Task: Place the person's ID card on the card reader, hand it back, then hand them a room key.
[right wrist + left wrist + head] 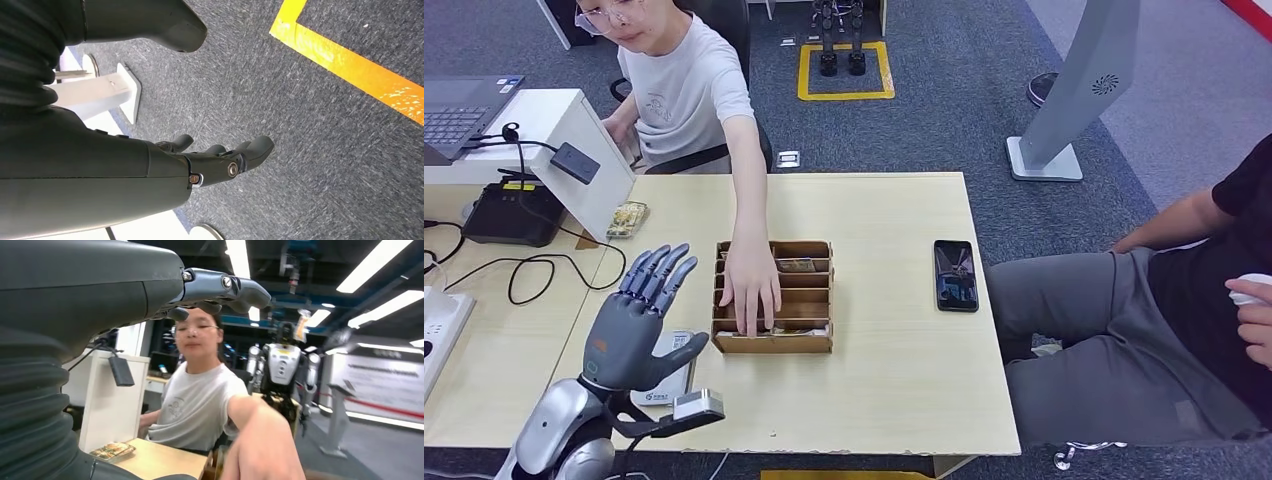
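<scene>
Starting at the lower left of the head view, you see the left hand (636, 320) raised over the card reader (667, 382), fingers apart and holding nothing. Just right of it, mid-frame, the person's hand (751, 285) reaches into the wooden organizer (773, 296). A phone (955, 275) lies further right. You cannot tell where the ID card is. The right hand (220, 157) hangs over carpet, fingers loosely apart, empty.
</scene>
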